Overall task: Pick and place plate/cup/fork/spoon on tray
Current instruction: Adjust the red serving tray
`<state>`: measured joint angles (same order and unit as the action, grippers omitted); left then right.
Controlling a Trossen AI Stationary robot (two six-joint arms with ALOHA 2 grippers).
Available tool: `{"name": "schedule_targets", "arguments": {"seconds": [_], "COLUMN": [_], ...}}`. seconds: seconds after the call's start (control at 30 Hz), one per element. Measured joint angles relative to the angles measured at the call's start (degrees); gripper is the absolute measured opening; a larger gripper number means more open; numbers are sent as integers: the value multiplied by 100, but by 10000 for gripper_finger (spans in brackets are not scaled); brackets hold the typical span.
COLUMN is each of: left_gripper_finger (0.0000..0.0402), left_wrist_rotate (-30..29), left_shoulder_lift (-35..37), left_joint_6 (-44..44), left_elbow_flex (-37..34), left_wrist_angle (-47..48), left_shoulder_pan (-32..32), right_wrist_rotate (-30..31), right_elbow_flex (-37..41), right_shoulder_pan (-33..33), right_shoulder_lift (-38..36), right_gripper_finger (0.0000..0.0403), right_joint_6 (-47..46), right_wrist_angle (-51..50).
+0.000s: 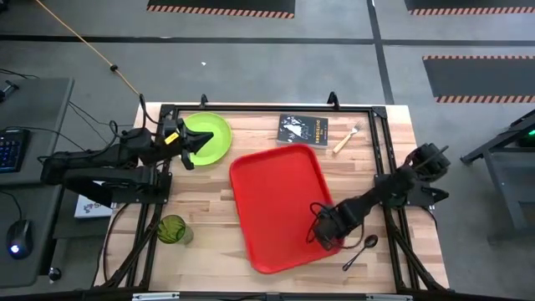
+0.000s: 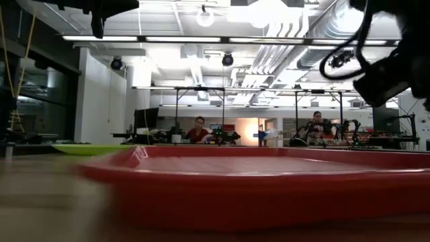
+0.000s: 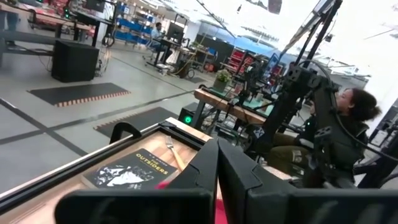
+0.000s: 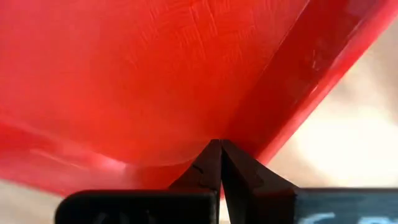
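Zero items on tray [image 1: 276,180] yet. Right hand [image 1: 322,236] pinched together, empty, over tray's near right rim, spoon [image 1: 361,249] just beside on worktop [image 1: 209,209]. Left hand [image 1: 191,142] pinched together at plate [image 1: 216,134] edge, probably to grip it. Cup [image 1: 172,229], fork [image 1: 345,138] untouched.

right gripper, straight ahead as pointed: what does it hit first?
Most likely the tray: the right gripper, fingers shut, points into its red floor beside the raised rim. Depth is unclear, but nothing else lies between.
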<state>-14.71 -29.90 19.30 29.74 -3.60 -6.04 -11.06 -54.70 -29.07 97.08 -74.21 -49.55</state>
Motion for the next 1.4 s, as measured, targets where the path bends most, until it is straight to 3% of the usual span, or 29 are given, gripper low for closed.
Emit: {"name": "schedule_targets", "arguments": {"seconds": [0.2, 0.4, 0.6, 0.77, 0.93, 1.13, 1.4], "left_gripper_finger": [0, 0, 0, 0, 0, 0, 0], "left_wrist_rotate": [-165, 901, 1411, 1407, 1405, 1406, 1428], "left_shoulder_lift": [-483, -2296, -4372, -5683, -6583, -6995, -6644], "left_joint_6": [602, 397, -1333, -2549, -3100, -2979, -1846], "left_elbow_flex": [15, 846, 1664, 1796, 1810, 1849, 1820], "left_wrist_angle": [-32, 1150, 2322, 2151, 1944, 1980, 2646], "left_shoulder_pan": [0, 2, 4, -37, -75, -81, 90], "right_wrist_rotate": [45, 103, -231, 3, 366, 214, 137], "right_elbow_flex": [11, 106, 896, 1728, 1923, 1930, 1907], "right_shoulder_pan": [471, 578, 275, -199, -462, -507, -222], "right_shoulder_lift": [-450, -1557, -2228, -2169, -1913, -1606, -1537], "right_gripper_finger": [0, 0, 0, 0, 0, 0, 0], "right_joint_6": [1524, 1851, 571, -881, -1598, -1632, -1150], "right_wrist_angle": [-693, -449, 865, 2889, 3112, 2803, 1793]}}
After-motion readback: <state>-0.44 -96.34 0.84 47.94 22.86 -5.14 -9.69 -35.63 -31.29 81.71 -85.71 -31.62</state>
